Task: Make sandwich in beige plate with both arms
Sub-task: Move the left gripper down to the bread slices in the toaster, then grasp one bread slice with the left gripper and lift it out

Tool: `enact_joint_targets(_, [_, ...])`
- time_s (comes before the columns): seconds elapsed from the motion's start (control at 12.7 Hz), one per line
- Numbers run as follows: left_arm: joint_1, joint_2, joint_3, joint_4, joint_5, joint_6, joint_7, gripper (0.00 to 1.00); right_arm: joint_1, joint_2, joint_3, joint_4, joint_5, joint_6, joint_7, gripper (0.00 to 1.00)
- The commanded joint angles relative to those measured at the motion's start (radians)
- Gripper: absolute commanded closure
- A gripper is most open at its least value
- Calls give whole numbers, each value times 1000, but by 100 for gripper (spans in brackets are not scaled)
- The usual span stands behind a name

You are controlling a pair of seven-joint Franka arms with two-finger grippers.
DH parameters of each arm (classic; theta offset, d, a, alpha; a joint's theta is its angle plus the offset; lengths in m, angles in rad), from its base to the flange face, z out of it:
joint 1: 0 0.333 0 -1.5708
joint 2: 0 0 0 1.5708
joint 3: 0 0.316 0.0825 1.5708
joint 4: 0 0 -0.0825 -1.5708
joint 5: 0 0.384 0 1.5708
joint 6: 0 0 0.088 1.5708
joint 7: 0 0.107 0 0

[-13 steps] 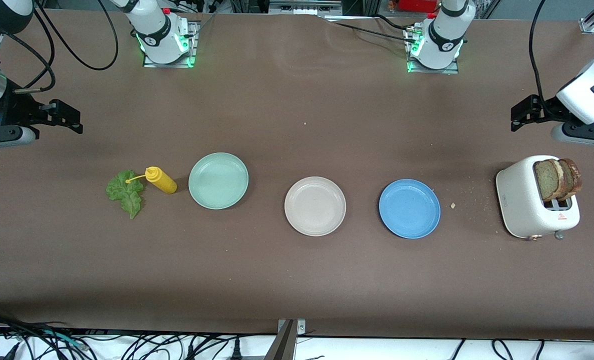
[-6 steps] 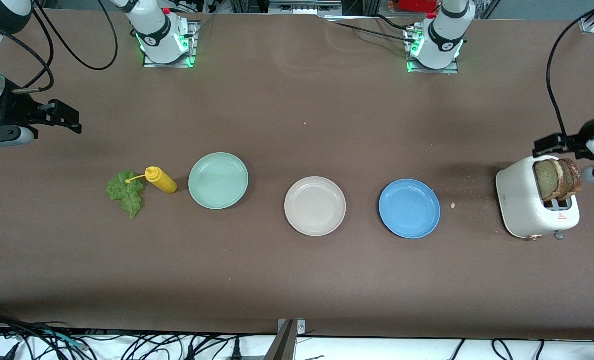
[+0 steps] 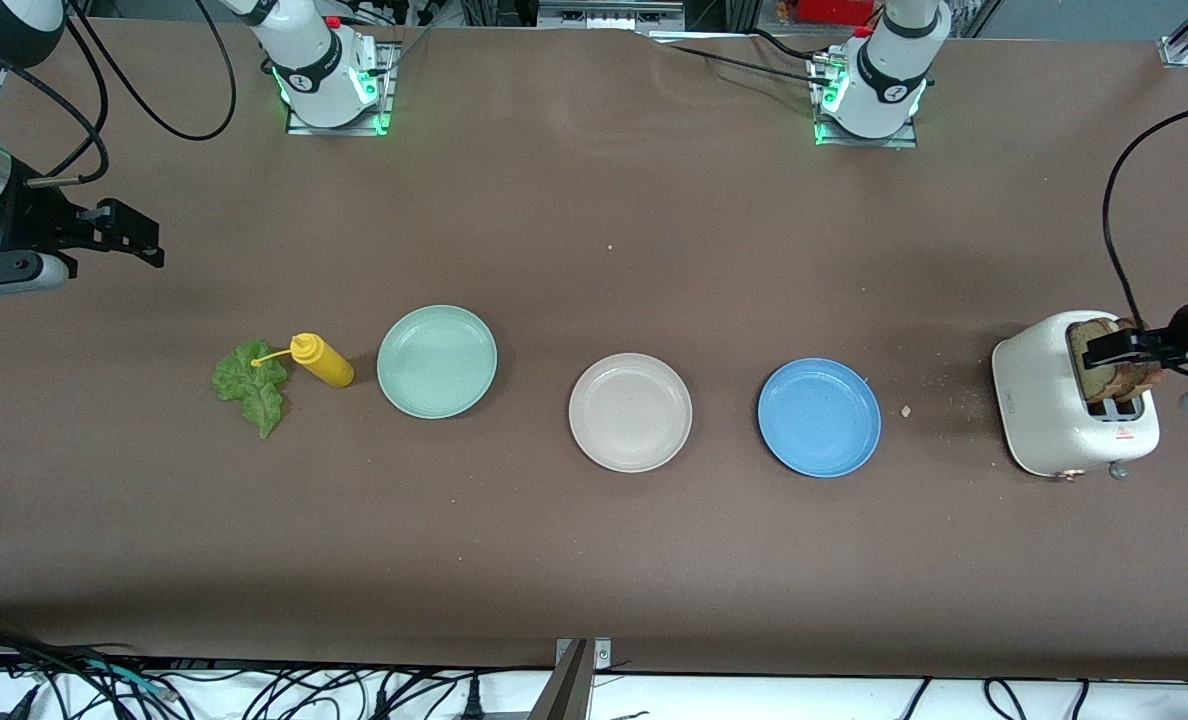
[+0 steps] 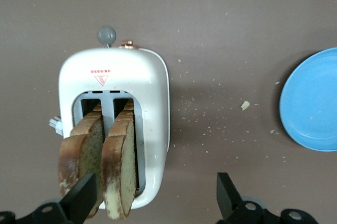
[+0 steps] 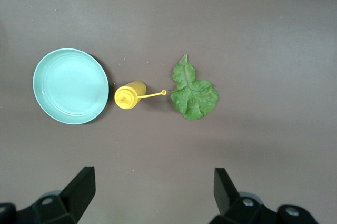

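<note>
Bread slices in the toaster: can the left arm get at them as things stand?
Probably yes. The left tool is open over the toaster, and the two bread slices stand well up out of the slots with nothing covering them.

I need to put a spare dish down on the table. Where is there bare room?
Bare table lies between the plates' row and the front camera, and between the beige plate and the arms' bases. Crowded: lettuce leaf, mustard bottle and mint-green plate sit close; left gripper is over the toaster.
</note>
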Motion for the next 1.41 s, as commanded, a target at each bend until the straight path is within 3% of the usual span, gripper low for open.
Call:
enact_joint_targets(0.0, [25,-69,-12,-162,86,124,38,0,1,-6,5,18,-1,-13,13,0])
enact_joint_targets(0.39, [45,-71,-13,-216,97,166,35,0,1,-6,5,19,-2,-13,11,0])
enact_joint_targets(0.47, [48,-71,-13,-222,97,164,34,8,1,-6,7,19,-2,-13,13,0])
enact_joint_targets(0.63, [52,-76,-13,-219,97,129,29,86,1,-6,7,19,-2,-13,11,0])
enact_joint_targets(0.71, [52,-74,-13,-207,97,97,29,100,1,-6,5,19,-2,-13,11,0])
enact_joint_targets(1.18, [75,-112,-10,-199,103,48,35,100,1,-6,5,19,-2,-13,13,0])
enact_joint_targets(1.34, [76,-120,-15,-155,126,4,35,100,1,-6,5,19,-2,-13,13,0])
